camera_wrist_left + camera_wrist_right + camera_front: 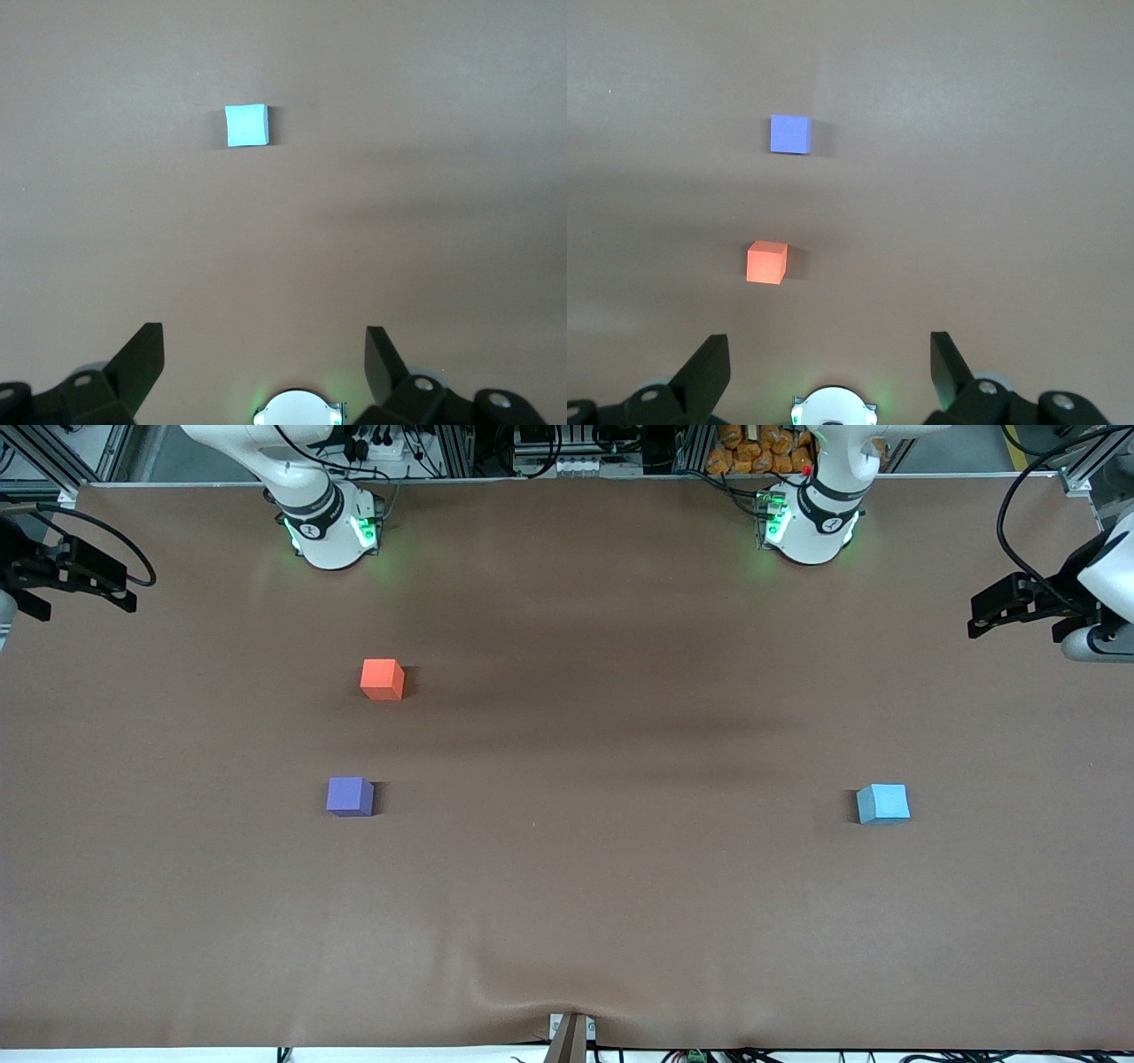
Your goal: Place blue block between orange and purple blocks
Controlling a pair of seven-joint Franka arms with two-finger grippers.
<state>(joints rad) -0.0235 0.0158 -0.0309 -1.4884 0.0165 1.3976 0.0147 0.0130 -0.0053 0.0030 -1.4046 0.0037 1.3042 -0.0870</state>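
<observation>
So far nothing is being carried: the blue block (882, 803) is sitting untouched on the bench (567, 921) at the left arm's end, roughly 3 o'clock in the front view. The orange block (383, 678) and purple block (349, 795) are sitting at about 9 o'clock, orange farther from the front camera, with a bare gap between them. The left gripper (264, 354) is hanging at the 3 o'clock bench edge, jaws spread wide and empty; the right gripper (829, 354) is waiting likewise at 9 o'clock, apparently over the edge. Pick, transfer and placement are all remaining. Open bench is lying between blue and the pair.
</observation>
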